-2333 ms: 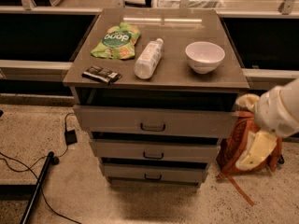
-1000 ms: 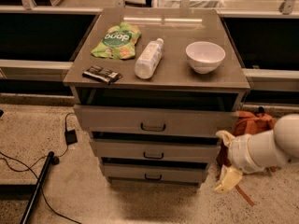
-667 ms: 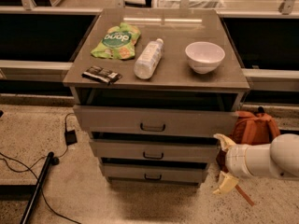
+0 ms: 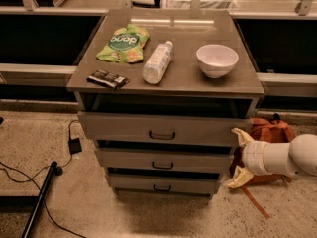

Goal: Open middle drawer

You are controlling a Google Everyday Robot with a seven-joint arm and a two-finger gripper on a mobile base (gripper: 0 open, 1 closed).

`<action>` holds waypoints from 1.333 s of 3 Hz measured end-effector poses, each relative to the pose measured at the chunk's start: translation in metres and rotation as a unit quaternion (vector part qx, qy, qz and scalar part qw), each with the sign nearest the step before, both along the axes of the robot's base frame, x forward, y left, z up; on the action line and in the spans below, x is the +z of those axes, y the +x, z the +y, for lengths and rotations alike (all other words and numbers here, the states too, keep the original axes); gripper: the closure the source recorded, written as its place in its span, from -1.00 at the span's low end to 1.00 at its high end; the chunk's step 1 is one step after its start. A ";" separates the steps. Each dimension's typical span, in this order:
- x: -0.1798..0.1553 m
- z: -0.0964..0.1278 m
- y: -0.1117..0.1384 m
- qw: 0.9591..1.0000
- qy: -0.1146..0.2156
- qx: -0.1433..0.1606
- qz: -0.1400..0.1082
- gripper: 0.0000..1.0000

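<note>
Hand (image 4: 238,158) is low on the right, just beside the table's (image 4: 247,86) right front corner, approx level w/ the middle drawer (image 4: 198,160). Its two pale fingers (image 4: 240,135) are spread wide, one up and one down, w/ nothing between them, so it's released. I see no contact w/ the drawer fronts. The white forearm runs off the right edge.

Middle drawer is the 2nd of three grey fronts, under the taller top drawer (image 4: 124,125) and above the lowest drawer (image 4: 133,181). Its dark loop handle (image 4: 162,165) sits centred, well left of the hand. The front looks pushed in, w/ a dark gap above it.

On the table top:
- Green snack bag (image 4: 123,42), far left.
- White bottle (image 4: 157,62) lying on its side, mid.
- White bowl (image 4: 217,60), upright, right.
- Dark wrapped bar (image 4: 108,79) at the near left edge.

An orange-brown backpack (image 4: 265,132) is on the floor behind the hand. Black cables (image 4: 20,175) and a dark pole (image 4: 38,202) lie on the floor at left.
</note>
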State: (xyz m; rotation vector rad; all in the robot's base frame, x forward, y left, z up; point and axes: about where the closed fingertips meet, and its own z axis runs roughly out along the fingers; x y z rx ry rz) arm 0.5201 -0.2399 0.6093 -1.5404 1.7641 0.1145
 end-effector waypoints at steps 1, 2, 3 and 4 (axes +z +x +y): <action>-0.031 0.022 -0.008 0.999 0.005 0.049 0.013 -1.00; -0.094 0.041 -0.037 0.993 0.016 0.118 0.027 -1.00; -0.117 0.048 -0.049 0.990 0.011 0.139 0.026 -1.00; -0.123 0.054 -0.038 0.991 0.002 0.135 0.020 -1.00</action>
